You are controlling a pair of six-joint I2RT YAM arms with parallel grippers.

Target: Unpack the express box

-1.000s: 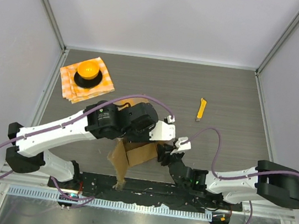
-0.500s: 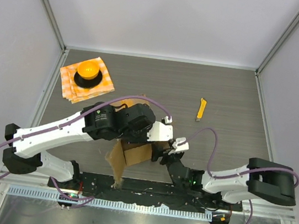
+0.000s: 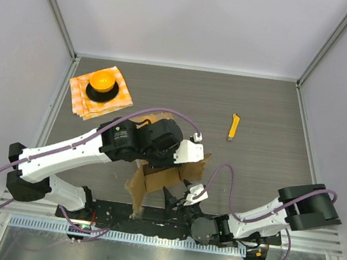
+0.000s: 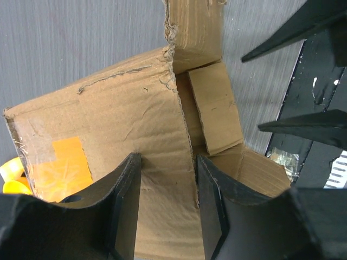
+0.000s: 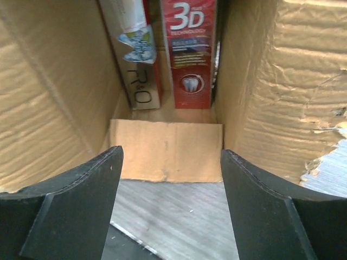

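You have the express box (image 3: 161,179) on its side at the table's (image 3: 261,103) near edge, flaps already open; your left end effector (image 4: 168,160) straddles one wall, clamped or not I cannot tell; your right end effector (image 5: 171,153) gapes at its mouth; two cartons (image 5: 187,54) inside are yet to be pulled out.

The white and black left arm (image 3: 67,150) lies over the brown cardboard box (image 3: 160,180) at the near edge, blocking the way in from above. Its open mouth leaves room between the walls, up to a red toothpaste carton (image 5: 188,54) and a white carton (image 5: 133,49) at the back. The right side of the grey wooden table (image 3: 273,112) is free but for a small yellow stick (image 3: 233,127).
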